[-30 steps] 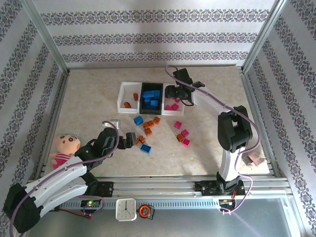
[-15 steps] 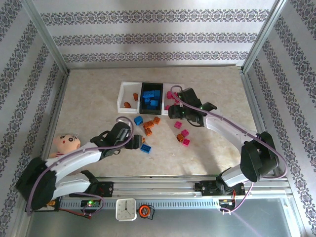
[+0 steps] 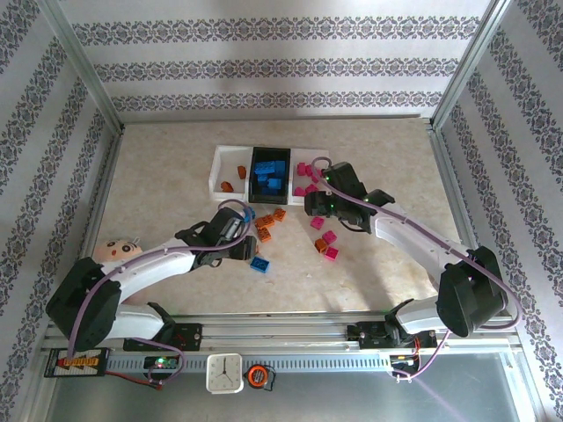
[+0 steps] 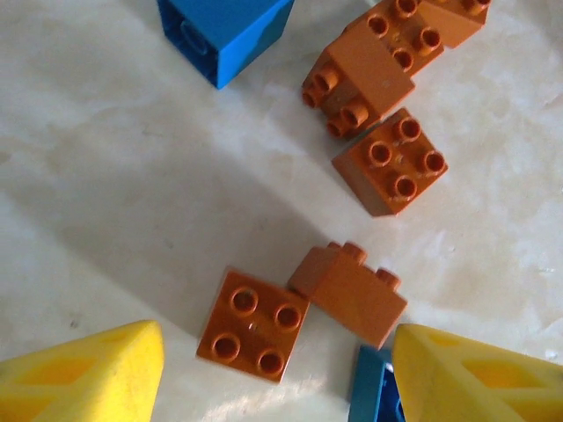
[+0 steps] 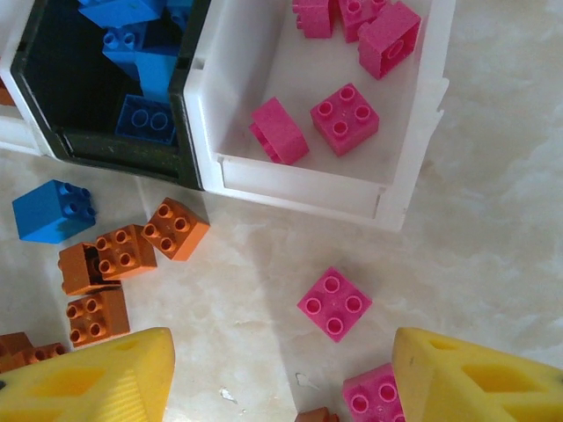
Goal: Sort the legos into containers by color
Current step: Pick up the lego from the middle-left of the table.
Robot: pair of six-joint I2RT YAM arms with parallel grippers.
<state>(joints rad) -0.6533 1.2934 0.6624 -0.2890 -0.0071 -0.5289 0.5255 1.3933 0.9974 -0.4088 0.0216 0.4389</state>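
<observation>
Legos (image 3: 329, 236) are lying partly sorted. Blue ones are sitting in the black bin (image 5: 114, 149), pink ones in the right white bin (image 5: 299, 189) and a couple of orange ones in the left white bin (image 3: 214, 176). The bins are standing in a row toward the far edge of the desk (image 3: 158, 176), with loose bricks scattered just nearer, around its middle. Over the last second the right gripper (image 5: 281, 352) has been leaving the pink bin and is now hovering, jaws spread and empty, above a loose pink brick (image 5: 334, 303). The left gripper (image 4: 274, 338) has been reaching out from the near-left edge and is hanging wide open over two touching orange bricks (image 4: 253, 325). Both arms appear to be starting fresh picks, so sorting is likely advancing on two colours at once.
</observation>
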